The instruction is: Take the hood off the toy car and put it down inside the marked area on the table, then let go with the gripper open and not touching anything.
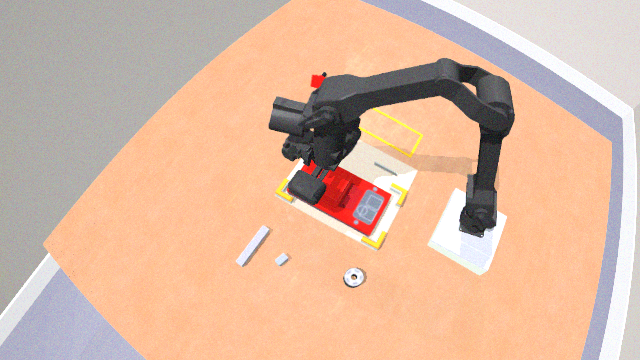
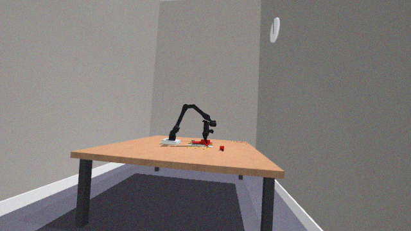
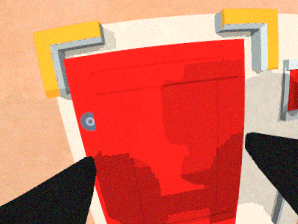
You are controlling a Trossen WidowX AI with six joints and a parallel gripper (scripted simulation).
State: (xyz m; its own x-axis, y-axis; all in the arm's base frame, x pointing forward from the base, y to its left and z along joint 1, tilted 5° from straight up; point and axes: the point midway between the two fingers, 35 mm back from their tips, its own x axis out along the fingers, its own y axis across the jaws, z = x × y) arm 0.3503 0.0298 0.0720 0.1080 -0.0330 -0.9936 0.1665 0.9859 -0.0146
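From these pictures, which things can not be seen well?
- Top view: the pincer and arm hide the toy car's hood end.
- Wrist view: the lower edge cuts off the car.
- Exterior view: everything on the table is too small.

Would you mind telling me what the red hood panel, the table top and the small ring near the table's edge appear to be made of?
Hood panel: smooth red, uniform colour, probably plastic or painted metal; can't tell which.
Table top: warm tan with faint grain, likely matte wood or wood veneer.
Ring: pale grey with bright highlights, looks like metal, like a washer.
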